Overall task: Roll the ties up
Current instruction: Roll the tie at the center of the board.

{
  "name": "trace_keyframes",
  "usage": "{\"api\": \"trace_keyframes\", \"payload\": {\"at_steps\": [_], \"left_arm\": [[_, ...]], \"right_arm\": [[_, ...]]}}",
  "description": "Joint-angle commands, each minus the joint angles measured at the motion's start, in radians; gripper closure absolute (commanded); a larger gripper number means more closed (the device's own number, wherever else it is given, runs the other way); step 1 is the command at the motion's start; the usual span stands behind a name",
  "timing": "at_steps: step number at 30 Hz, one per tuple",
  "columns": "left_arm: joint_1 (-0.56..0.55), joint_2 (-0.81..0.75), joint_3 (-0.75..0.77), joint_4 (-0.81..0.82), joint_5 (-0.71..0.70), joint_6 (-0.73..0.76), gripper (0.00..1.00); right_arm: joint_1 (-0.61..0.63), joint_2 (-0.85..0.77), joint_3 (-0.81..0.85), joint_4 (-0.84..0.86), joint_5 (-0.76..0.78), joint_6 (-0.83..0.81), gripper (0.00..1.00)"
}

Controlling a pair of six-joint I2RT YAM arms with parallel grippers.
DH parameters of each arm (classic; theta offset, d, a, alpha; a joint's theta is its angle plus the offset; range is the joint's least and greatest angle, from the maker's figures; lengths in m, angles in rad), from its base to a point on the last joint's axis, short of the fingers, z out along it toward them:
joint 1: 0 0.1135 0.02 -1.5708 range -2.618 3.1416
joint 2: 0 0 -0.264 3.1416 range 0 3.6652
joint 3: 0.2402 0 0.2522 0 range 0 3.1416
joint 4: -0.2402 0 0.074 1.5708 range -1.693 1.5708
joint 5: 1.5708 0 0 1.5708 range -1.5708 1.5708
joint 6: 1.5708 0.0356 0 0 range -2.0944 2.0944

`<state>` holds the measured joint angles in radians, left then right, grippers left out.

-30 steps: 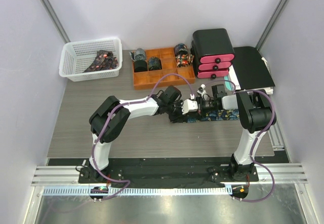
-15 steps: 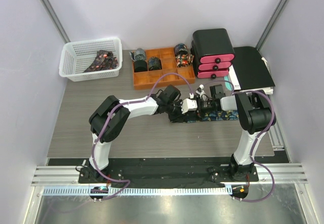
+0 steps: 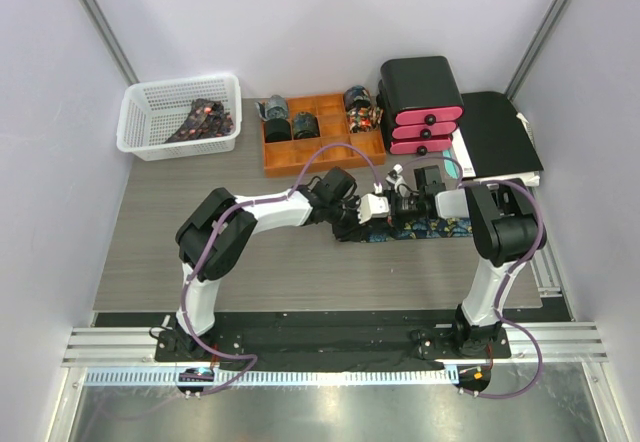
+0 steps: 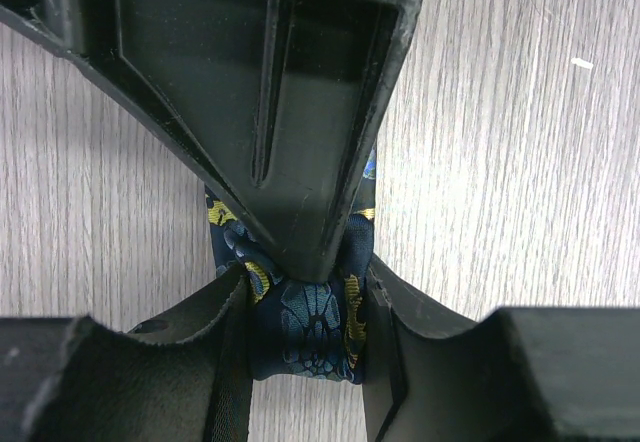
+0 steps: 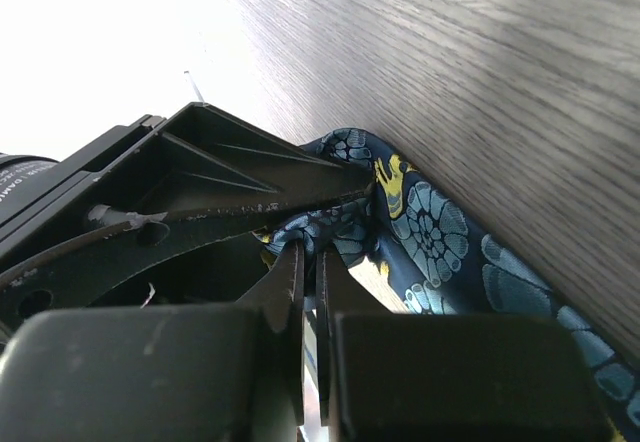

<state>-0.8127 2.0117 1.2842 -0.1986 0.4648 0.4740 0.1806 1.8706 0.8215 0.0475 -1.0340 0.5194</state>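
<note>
Tabletop holds tie; left tool clamps it.

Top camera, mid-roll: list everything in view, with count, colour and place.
tie: one, navy with teal-gold pattern, table centre, between the claws
loose ties: a pile, dark with red, in the basket
basket: one, white, back left
rolled ties: several, dark or grey, in the tray
tray: one, orange, back centre
drawer unit: one, black with pink drawers, back right
flat panel: one, black, far right
table: one, grey wood
left claw: shut on the tie
right claw: shut on the tie
</note>
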Motion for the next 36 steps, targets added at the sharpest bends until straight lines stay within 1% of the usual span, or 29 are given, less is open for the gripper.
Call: {"api": "trace_keyframes", "payload": {"at_steps": [1, 2, 3, 4, 5, 6, 7, 8, 9, 12, 13, 15, 16, 17, 23, 28, 33, 34, 36], "left_arm": [[0.018, 0.082, -0.066, -0.216, -0.002, -0.072, 0.82], [0.026, 0.067, -0.078, -0.21, 0.011, -0.078, 0.74], [0.032, 0.049, -0.089, -0.182, 0.026, -0.083, 0.68], [0.049, 0.03, -0.103, -0.155, 0.07, -0.098, 0.6], [0.058, 0.009, -0.144, -0.122, 0.092, -0.106, 0.47], [0.067, -0.048, -0.166, -0.089, 0.119, -0.119, 0.42], [0.079, -0.074, -0.19, -0.002, 0.144, -0.145, 0.36], [0.084, -0.102, -0.239, 0.042, 0.155, -0.159, 0.29], [0.092, -0.15, -0.265, 0.142, 0.166, -0.17, 0.26], [0.098, -0.217, -0.387, 0.338, 0.176, -0.21, 0.19], [0.098, -0.24, -0.416, 0.464, 0.176, -0.224, 0.17], [0.098, -0.242, -0.477, 0.565, 0.178, -0.238, 0.12], [0.096, -0.223, -0.491, 0.65, 0.176, -0.245, 0.1], [0.096, -0.212, -0.505, 0.675, 0.176, -0.245, 0.09], [0.066, -0.107, -0.528, 0.896, 0.123, -0.265, 0.09], [0.037, -0.036, -0.52, 0.995, 0.058, -0.302, 0.15], [0.012, 0.007, -0.497, 1.004, 0.021, -0.296, 0.31], [0.009, 0.007, -0.494, 1.001, 0.011, -0.284, 0.38], [0.003, 0.009, -0.494, 0.978, 0.005, -0.255, 0.47]], "right_arm": [[-0.007, 0.044, 0.013, -0.075, 0.064, -0.096, 0.99], [-0.019, 0.064, 0.01, -0.089, 0.074, -0.108, 0.99], [-0.027, 0.074, 0.01, -0.095, 0.081, -0.113, 0.99], [-0.032, 0.09, 0.011, -0.11, 0.089, -0.117, 0.99], [-0.044, 0.1, 0.011, -0.113, 0.088, -0.125, 0.99], [-0.05, 0.122, 0.011, -0.116, 0.089, -0.125, 0.99], [-0.052, 0.13, 0.011, -0.126, 0.094, -0.127, 0.99], [-0.061, 0.139, 0.014, -0.132, 0.094, -0.131, 0.99], [-0.062, 0.156, 0.013, -0.135, 0.092, -0.133, 0.99], [-0.069, 0.185, 0.027, -0.17, 0.098, -0.151, 0.99], [-0.069, 0.194, 0.031, -0.195, 0.106, -0.156, 0.99], [-0.069, 0.214, 0.051, -0.23, 0.107, -0.173, 0.99], [-0.067, 0.219, 0.057, -0.241, 0.114, -0.176, 0.99], [-0.067, 0.222, 0.07, -0.25, 0.117, -0.182, 0.99], [-0.067, 0.239, 0.088, -0.285, 0.124, -0.196, 0.99], [-0.067, 0.251, 0.094, -0.299, 0.117, -0.197, 0.99], [-0.061, 0.246, 0.093, -0.298, 0.104, -0.188, 0.99], [-0.059, 0.246, 0.091, -0.294, 0.101, -0.187, 0.99], [-0.056, 0.245, 0.091, -0.294, 0.097, -0.179, 0.99]]}}
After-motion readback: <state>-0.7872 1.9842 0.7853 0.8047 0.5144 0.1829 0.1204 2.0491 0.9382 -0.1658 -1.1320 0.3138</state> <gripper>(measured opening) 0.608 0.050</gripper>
